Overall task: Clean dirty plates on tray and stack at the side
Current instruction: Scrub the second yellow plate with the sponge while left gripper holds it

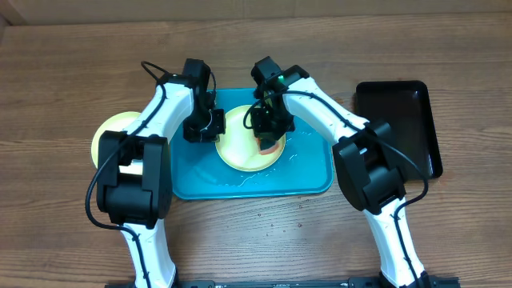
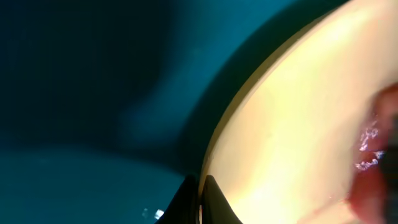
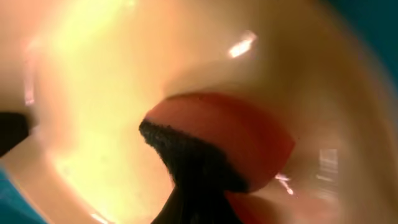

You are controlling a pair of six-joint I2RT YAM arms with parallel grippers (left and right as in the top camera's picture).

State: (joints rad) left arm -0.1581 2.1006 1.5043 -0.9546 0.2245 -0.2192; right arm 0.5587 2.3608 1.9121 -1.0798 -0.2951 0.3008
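A black rectangular tray is lying on the wooden table; a black-backed orange-red sponge is glistening wet.

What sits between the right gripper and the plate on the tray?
A red-orange sponge with a dark scrub face, gripped by the right gripper and pressed onto the plate. The right wrist view shows it best; overhead confirms.
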